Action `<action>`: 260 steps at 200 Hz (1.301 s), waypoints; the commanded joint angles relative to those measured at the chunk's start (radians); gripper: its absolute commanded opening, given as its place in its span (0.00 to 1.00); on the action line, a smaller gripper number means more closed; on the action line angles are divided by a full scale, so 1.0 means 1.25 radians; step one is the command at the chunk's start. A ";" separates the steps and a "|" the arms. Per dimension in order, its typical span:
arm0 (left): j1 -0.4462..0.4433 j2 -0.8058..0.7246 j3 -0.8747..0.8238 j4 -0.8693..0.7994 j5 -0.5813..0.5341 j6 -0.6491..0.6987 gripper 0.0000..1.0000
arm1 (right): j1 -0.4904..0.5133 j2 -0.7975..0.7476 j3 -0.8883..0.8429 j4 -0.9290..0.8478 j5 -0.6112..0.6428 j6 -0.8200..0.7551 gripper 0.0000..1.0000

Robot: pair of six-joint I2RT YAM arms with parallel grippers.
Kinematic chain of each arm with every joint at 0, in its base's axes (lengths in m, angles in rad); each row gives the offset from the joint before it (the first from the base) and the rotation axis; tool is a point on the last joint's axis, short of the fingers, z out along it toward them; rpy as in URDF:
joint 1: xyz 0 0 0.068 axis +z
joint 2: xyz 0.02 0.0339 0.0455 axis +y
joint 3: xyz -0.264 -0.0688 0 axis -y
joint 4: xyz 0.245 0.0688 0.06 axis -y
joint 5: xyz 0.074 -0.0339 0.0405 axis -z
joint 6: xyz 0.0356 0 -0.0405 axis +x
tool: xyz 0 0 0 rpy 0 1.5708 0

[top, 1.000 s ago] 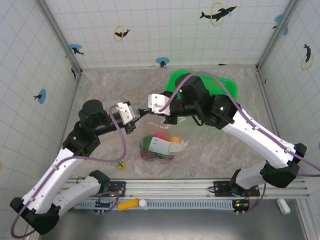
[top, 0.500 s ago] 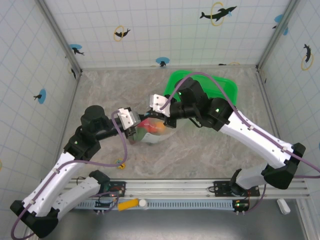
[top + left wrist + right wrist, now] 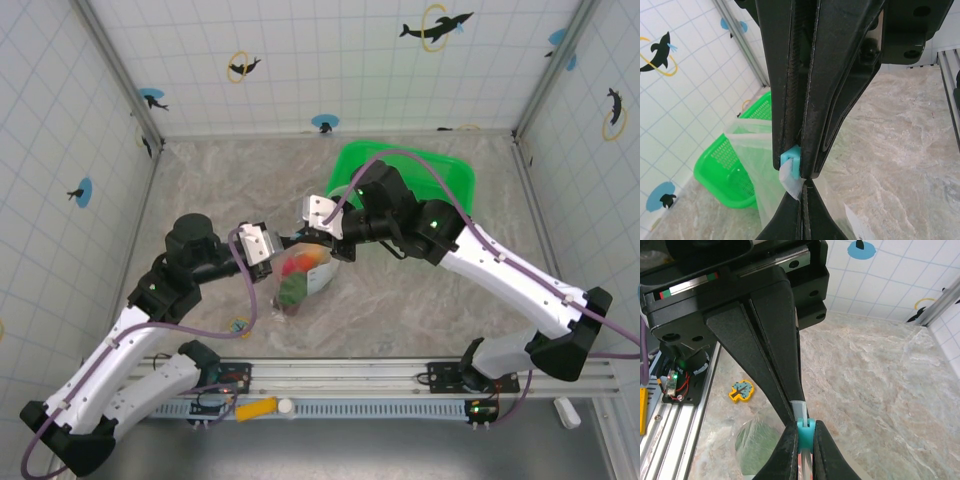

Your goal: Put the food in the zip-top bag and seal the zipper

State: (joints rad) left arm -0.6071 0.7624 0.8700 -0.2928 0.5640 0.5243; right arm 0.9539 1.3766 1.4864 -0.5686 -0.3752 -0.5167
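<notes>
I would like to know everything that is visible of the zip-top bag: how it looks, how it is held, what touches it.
The zip-top bag is clear, crinkly plastic with a white patch on its side. It hangs with its top edge pinched by the shut left gripper and the shut right gripper, a small teal piece in the right gripper's pinch. The food, red, orange and green, lies inside. Whether its bottom rests on the table I cannot tell.
</notes>
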 commanded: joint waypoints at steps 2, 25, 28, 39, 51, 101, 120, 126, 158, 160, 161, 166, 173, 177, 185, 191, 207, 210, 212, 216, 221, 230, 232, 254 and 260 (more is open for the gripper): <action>0.003 -0.038 0.049 -0.025 0.024 0.026 0.00 | -0.049 -0.024 0.010 -0.079 0.134 -0.018 0.00; 0.003 -0.033 0.065 -0.023 0.052 0.023 0.00 | -0.063 -0.024 0.034 -0.074 0.119 -0.011 0.00; 0.003 -0.031 0.067 -0.023 0.055 0.022 0.00 | -0.065 -0.024 0.037 -0.072 0.115 -0.010 0.00; 0.003 -0.028 0.072 -0.025 0.059 0.021 0.00 | -0.069 -0.022 0.042 -0.075 0.110 -0.011 0.00; 0.003 -0.027 0.074 -0.022 0.057 0.023 0.00 | -0.070 -0.020 0.043 -0.079 0.114 -0.017 0.00; 0.003 -0.046 0.060 0.016 0.017 0.014 0.00 | -0.089 -0.013 0.037 -0.084 0.127 -0.030 0.00; 0.003 -0.051 0.054 0.026 0.010 0.013 0.00 | -0.098 -0.015 0.029 -0.084 0.125 -0.028 0.00; 0.002 -0.054 0.051 0.027 0.009 0.010 0.00 | -0.101 -0.017 0.024 -0.083 0.125 -0.027 0.00; 0.003 -0.063 0.042 0.042 0.009 0.003 0.00 | -0.119 -0.031 -0.006 -0.070 0.105 -0.014 0.00; 0.003 -0.062 0.042 0.042 0.010 0.003 0.00 | -0.120 -0.032 -0.007 -0.069 0.104 -0.013 0.00; 0.003 -0.062 0.042 0.041 0.010 0.003 0.00 | -0.120 -0.032 -0.007 -0.069 0.103 -0.013 0.00; 0.003 -0.061 0.042 0.040 0.012 0.003 0.00 | -0.123 -0.033 -0.007 -0.067 0.102 -0.011 0.00; 0.003 -0.060 0.042 0.041 0.016 0.002 0.00 | -0.127 -0.034 -0.007 -0.065 0.101 -0.011 0.00; 0.003 -0.060 0.041 0.041 0.017 0.001 0.00 | -0.127 -0.034 -0.007 -0.064 0.101 -0.011 0.00; 0.003 -0.058 0.041 0.042 0.023 -0.004 0.00 | -0.129 -0.033 -0.003 -0.062 0.095 -0.009 0.00; 0.003 -0.055 0.040 0.046 0.030 -0.011 0.00 | -0.129 -0.031 0.002 -0.059 0.084 -0.006 0.00; 0.003 -0.037 0.041 0.048 0.034 -0.034 0.00 | -0.128 -0.022 0.023 -0.048 0.041 0.014 0.00; 0.003 -0.033 0.042 0.046 0.034 -0.036 0.00 | -0.125 -0.020 0.028 -0.046 0.034 0.018 0.00; 0.003 -0.032 0.042 0.043 0.034 -0.037 0.00 | -0.123 -0.018 0.032 -0.046 0.031 0.021 0.00; 0.003 -0.028 0.041 0.037 0.036 -0.039 0.00 | -0.121 -0.016 0.038 -0.043 0.025 0.025 0.00; 0.003 -0.023 0.042 0.034 0.040 -0.042 0.09 | -0.116 -0.013 0.044 -0.042 0.022 0.028 0.00; 0.002 -0.016 0.042 0.029 0.049 -0.048 0.19 | -0.108 -0.009 0.052 -0.038 0.023 0.030 0.00; 0.003 -0.014 0.042 0.028 0.050 -0.050 0.20 | -0.106 -0.009 0.053 -0.037 0.023 0.031 0.00; 0.003 -0.006 0.041 0.021 0.057 -0.063 0.22 | -0.097 -0.007 0.055 -0.035 0.020 0.032 0.00; 0.003 -0.007 0.039 0.021 0.056 -0.065 0.22 | -0.095 -0.006 0.055 -0.035 0.019 0.032 0.00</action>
State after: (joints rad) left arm -0.6052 0.7586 0.9062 -0.2611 0.5930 0.4709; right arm 0.8265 1.3697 1.5108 -0.6037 -0.3847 -0.4969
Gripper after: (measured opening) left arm 0.218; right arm 0.089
